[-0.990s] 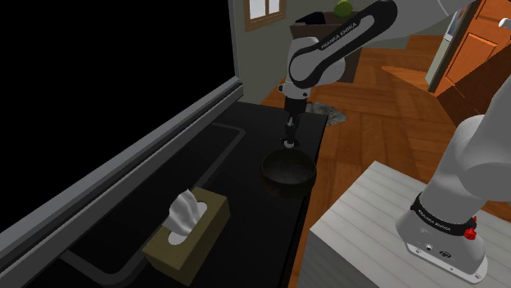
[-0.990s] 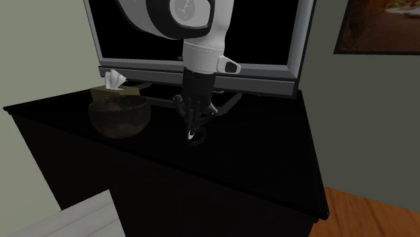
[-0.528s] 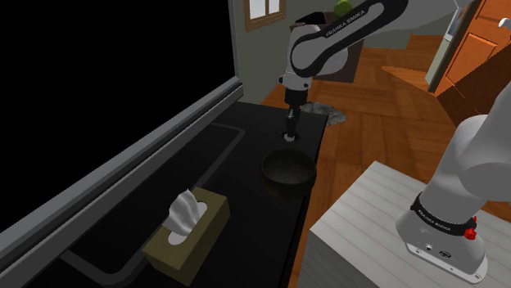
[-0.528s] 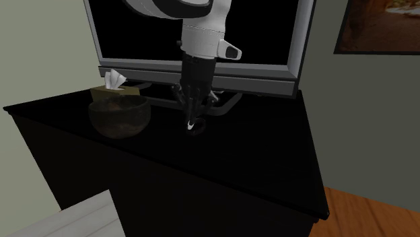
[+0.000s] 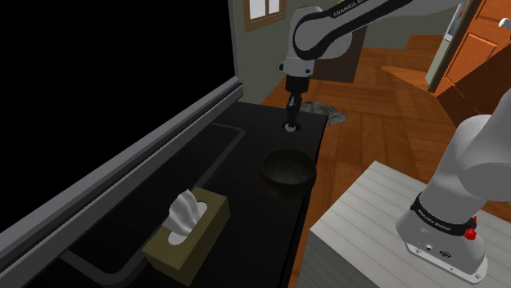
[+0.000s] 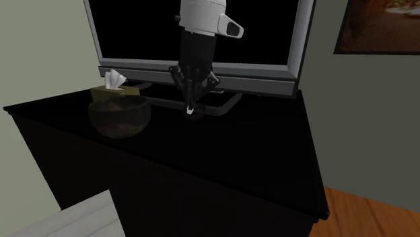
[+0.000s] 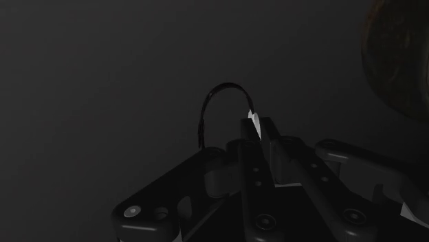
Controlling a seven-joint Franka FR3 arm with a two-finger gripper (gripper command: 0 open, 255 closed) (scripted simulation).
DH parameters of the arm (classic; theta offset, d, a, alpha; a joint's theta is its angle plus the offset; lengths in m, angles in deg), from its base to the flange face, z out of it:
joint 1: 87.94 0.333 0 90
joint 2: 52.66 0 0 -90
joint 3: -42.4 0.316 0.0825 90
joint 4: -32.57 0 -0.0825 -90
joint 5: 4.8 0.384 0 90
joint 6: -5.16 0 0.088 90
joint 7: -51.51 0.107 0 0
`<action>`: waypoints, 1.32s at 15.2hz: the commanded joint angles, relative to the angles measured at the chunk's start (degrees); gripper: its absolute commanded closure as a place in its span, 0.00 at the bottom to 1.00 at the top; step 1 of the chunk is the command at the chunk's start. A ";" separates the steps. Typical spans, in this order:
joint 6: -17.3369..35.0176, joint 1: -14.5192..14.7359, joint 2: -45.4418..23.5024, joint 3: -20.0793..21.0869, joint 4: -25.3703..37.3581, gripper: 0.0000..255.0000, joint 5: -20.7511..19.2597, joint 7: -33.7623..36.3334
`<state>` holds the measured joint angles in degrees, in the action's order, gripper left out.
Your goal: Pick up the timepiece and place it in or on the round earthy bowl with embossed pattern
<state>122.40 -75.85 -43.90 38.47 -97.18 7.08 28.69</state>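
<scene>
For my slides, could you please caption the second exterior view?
Gripper holds the small watch above the black cabinet, apart from the brown bowl.

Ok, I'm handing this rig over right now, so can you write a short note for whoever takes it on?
Gripper: shut on the watch, held in the air above the black cabinet top.
Bowl: stands on the cabinet, to the second exterior view's left of the gripper, in front of the tissue box.
Done: pick-up.
Left: carry the watch over the bowl, lower, release.

Mottled brown bowl (black tabletop)
</scene>
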 commanded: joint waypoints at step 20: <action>-13.92 0.82 5.89 1.50 8.73 1.00 -0.92 5.34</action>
<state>108.63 -75.42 -38.91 39.38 -87.87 6.01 33.03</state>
